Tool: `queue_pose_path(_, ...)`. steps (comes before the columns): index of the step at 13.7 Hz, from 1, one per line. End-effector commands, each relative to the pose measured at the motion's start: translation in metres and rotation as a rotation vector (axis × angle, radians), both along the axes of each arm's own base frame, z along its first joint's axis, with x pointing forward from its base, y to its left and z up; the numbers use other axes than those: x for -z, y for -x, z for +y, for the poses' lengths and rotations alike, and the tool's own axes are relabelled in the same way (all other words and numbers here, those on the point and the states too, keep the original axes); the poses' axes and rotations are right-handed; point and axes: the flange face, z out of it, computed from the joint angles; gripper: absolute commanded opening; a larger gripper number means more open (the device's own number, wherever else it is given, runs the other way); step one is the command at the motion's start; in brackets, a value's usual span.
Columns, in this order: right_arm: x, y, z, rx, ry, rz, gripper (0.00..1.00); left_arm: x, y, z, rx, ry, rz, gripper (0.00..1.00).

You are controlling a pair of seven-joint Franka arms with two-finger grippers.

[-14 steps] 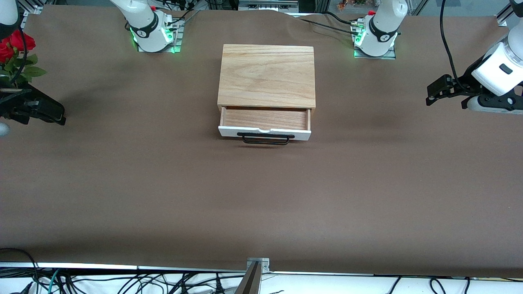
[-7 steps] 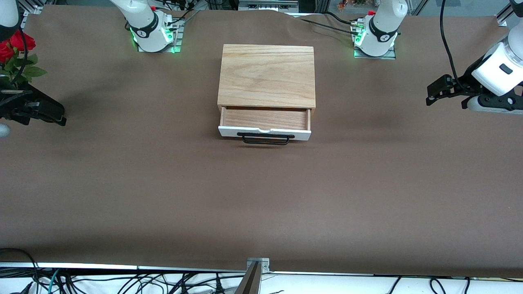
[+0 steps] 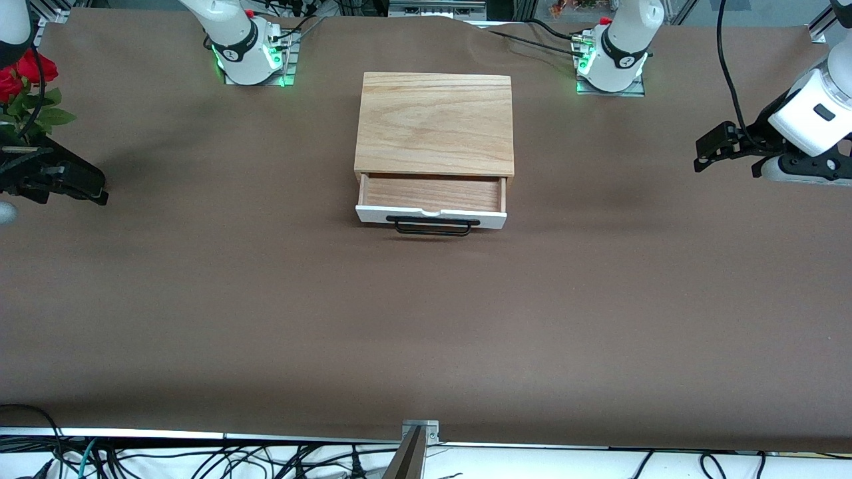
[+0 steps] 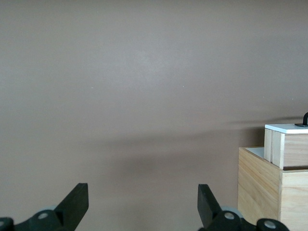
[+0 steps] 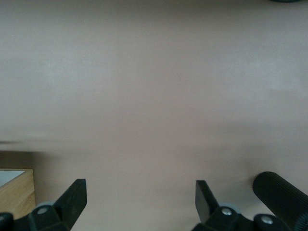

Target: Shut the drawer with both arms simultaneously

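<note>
The drawer (image 3: 431, 193) stands pulled out of the oak-coloured box (image 3: 434, 123) at mid-table, nearer to the front camera than the box. Its white front panel (image 3: 373, 214) carries a black bar handle (image 3: 432, 227). My left gripper (image 3: 700, 154) hangs open over the table at the left arm's end, far from the drawer. In the left wrist view (image 4: 143, 202) it is empty, with the drawer (image 4: 288, 144) and box (image 4: 262, 185) off to one side. My right gripper (image 3: 98, 189) hangs open and empty at the right arm's end; the right wrist view (image 5: 139, 197) shows it over bare cloth.
A brown cloth (image 3: 426, 319) covers the table. Red artificial roses (image 3: 23, 83) stand at the right arm's end beside the right gripper. The arm bases (image 3: 249, 53) (image 3: 612, 63) stand farther from the front camera than the box. A black ridged cylinder (image 5: 284, 195) shows in the right wrist view.
The right gripper has stayed still at its end of the table. The drawer and the left arm have not moved.
</note>
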Motion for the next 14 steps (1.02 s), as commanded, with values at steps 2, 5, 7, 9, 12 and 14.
queue_pose_path(2, 0.005, -0.001, 0.004, 0.017, -0.019, 0.0, 1.0, 0.002, 0.004, -0.013, 0.022, 0.043, 0.019, 1.0)
queue_pose_path(5, 0.018, -0.007, 0.025, 0.004, -0.054, 0.018, 1.0, 0.031, -0.006, -0.047, 0.071, 0.129, 0.074, 1.0)
queue_pose_path(7, 0.032, -0.014, 0.051, -0.034, -0.056, 0.027, 1.0, 0.058, -0.017, -0.079, 0.114, 0.145, 0.097, 1.0)
queue_pose_path(9, 0.059, -0.027, 0.09, -0.092, -0.066, 0.024, 1.0, 0.085, -0.027, -0.116, 0.155, 0.154, 0.089, 1.0)
queue_pose_path(12, 0.101, -0.041, 0.156, -0.154, -0.149, 0.016, 1.0, 0.121, -0.036, -0.166, 0.215, 0.171, 0.069, 1.0)
queue_pose_path(14, 0.128, -0.045, 0.193, -0.199, -0.156, 0.011, 1.0, 0.142, -0.043, -0.19, 0.202, 0.253, 0.058, 1.0)
